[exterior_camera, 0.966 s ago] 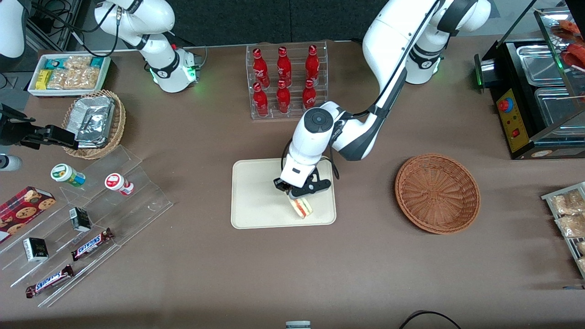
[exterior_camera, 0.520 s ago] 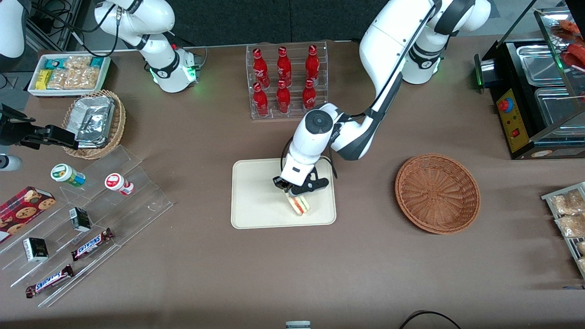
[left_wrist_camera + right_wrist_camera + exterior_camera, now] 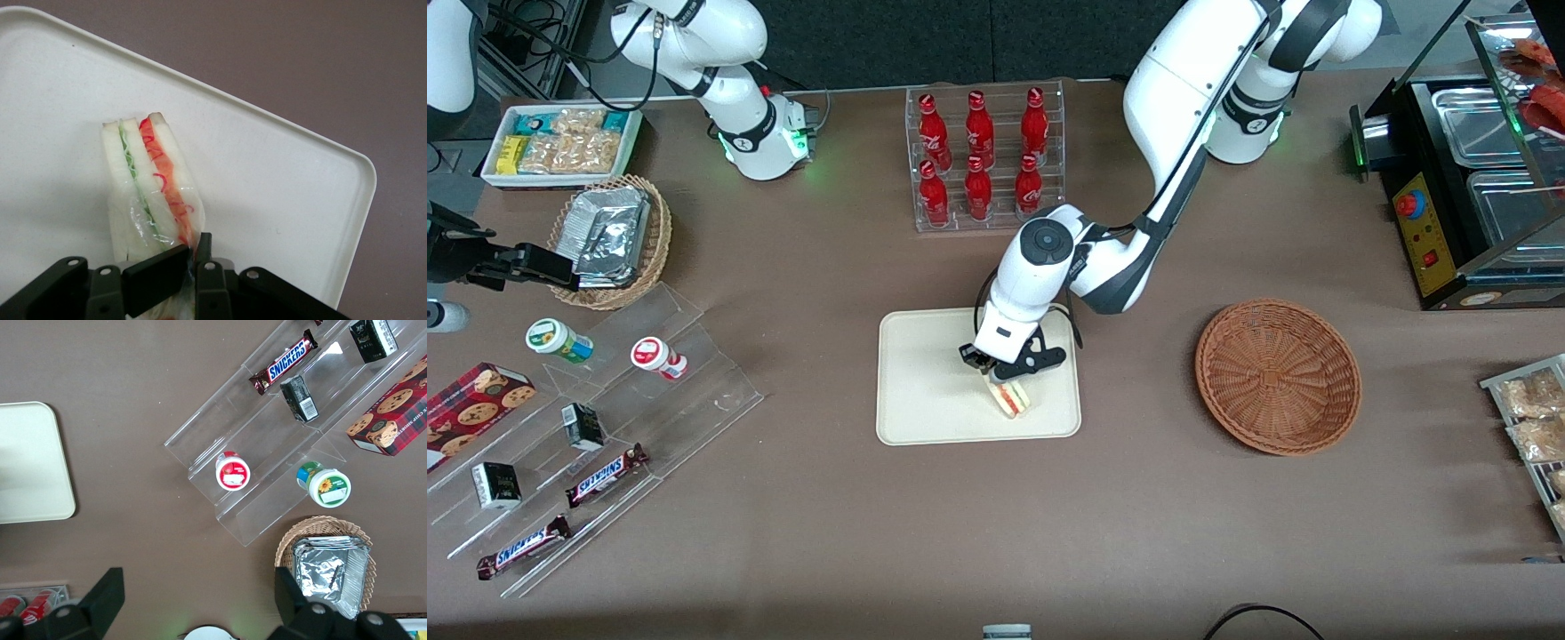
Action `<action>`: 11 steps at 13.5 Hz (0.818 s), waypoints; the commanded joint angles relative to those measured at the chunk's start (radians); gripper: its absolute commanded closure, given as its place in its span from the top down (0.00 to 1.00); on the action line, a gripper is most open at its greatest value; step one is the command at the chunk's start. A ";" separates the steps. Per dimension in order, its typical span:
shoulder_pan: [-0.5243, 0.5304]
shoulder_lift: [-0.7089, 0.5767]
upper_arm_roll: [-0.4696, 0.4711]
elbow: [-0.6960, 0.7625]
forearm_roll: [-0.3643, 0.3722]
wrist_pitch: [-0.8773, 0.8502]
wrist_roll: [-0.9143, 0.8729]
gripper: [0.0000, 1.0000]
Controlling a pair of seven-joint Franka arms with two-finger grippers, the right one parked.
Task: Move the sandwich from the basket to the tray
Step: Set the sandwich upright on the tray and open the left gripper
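The sandwich [image 3: 1014, 400] [image 3: 150, 193], a clear-wrapped wedge of white bread with red and green filling, is over the cream tray [image 3: 925, 382] [image 3: 280, 187], near the tray's edge closest to the front camera. My left gripper [image 3: 1002, 373] [image 3: 193, 257] is shut on the wrap at the sandwich's narrow end. The sandwich sits very low on or just above the tray; I cannot tell if it touches. The reddish-brown basket [image 3: 1278, 375] lies toward the working arm's end of the table with nothing in it.
A clear rack of red bottles [image 3: 983, 156] stands farther from the front camera than the tray. Toward the parked arm's end are a tan basket of foil packets [image 3: 609, 238], clear stepped shelves with snacks [image 3: 596, 427] and a white snack box [image 3: 560, 142]. A black warmer [image 3: 1467, 187] stands beside the basket.
The gripper and sandwich have shifted slightly away from the front camera over the tray and settled; the grip has stayed shut.
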 commanded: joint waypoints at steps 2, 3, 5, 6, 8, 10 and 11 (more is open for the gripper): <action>-0.006 0.011 0.001 -0.003 -0.019 0.019 0.011 0.36; -0.006 0.009 0.001 -0.003 -0.019 0.016 0.011 0.44; -0.006 0.008 0.001 -0.006 -0.019 0.008 0.034 0.70; -0.006 0.005 0.001 -0.015 -0.019 0.008 0.037 0.79; -0.008 0.002 0.001 -0.017 -0.019 0.002 0.037 0.87; -0.006 -0.004 0.001 -0.012 -0.019 -0.032 0.037 0.89; -0.006 -0.009 0.001 -0.009 -0.019 -0.039 0.037 0.89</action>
